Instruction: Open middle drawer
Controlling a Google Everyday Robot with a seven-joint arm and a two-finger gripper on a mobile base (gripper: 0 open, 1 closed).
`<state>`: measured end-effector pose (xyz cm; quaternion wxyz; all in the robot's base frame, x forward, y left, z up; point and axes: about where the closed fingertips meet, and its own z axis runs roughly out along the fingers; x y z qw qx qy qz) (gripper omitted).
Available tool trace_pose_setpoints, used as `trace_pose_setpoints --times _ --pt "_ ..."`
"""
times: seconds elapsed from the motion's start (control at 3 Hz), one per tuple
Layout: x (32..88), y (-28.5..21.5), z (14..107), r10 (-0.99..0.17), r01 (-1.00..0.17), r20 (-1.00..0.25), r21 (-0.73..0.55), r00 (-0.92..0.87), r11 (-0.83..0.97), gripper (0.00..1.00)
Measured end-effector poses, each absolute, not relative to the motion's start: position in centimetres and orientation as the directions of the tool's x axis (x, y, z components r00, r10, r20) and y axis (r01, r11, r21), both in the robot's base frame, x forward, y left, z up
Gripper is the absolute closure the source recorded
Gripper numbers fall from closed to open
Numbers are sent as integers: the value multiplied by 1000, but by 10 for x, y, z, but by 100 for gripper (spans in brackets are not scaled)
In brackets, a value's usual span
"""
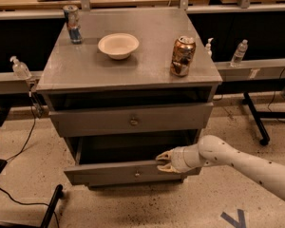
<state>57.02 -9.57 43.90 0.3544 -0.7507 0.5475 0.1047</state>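
The grey cabinet shows two drawer fronts, each with a small round knob. The upper, taller front is slightly out. Below it the middle drawer is pulled out, with its dark inside showing behind its front. My gripper comes in from the right on a white arm. It sits at the top edge of the middle drawer's front, right of the knob, with its fingers closed over that edge. The lowest drawer is hidden under the open one.
On the cabinet top stand a blue can, a white bowl and a brown can. Tables with bottles run behind. A black cable and a chair base lie on the floor to the left.
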Motion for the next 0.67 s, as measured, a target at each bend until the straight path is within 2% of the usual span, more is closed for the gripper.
trace_pose_setpoints --times 0.67 --pt "549 -103 441 -765 -927 -564 -357 310 -113 74"
